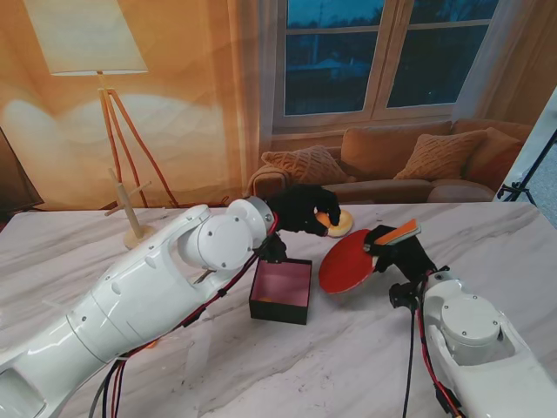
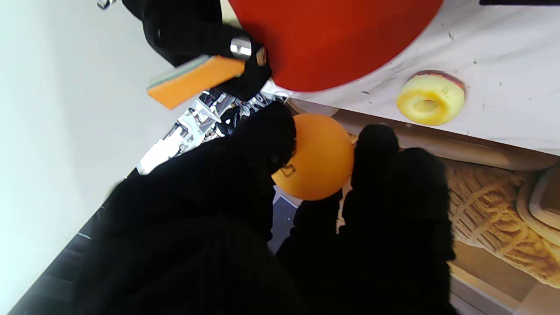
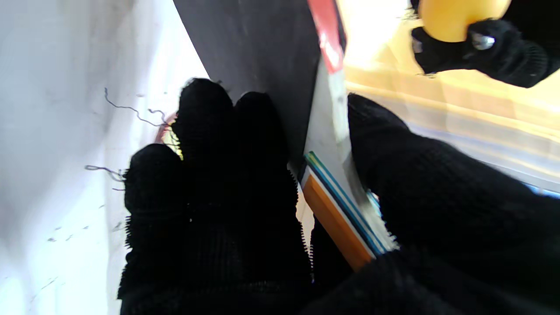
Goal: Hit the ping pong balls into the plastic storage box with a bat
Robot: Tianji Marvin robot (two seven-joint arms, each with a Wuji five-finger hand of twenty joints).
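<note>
While the black-gloved left hand [image 1: 305, 209] was held above the far part of the white marble-patterned surface [image 1: 348, 357], a small orange ping pong ball [image 1: 329, 220] was pinched between its fingertips [image 2: 271, 140], as was shown clearly in the left wrist view, where the ball [image 2: 317, 157] was seen between thumb and fingers. Just to the right of that hand, a red-faced table tennis bat with an orange wooden handle [image 1: 348, 259] was gripped by the black-gloved right hand [image 1: 402, 254], its fingers wrapped around the handle [image 3: 337, 218] and its round blade tilted toward the ball. A dark rectangular plastic storage box with a pinkish interior [image 1: 281, 290] was seen standing open on the surface, nearer to me than the ball and just to the left of the bat's blade; an orange ball could partly be made out inside it. A pale yellow ring-shaped object [image 2: 431, 98] was seen lying on the surface beyond the bat. At the far left of the surface, a small wooden stand [image 1: 132, 218] was seen upright.
</note>
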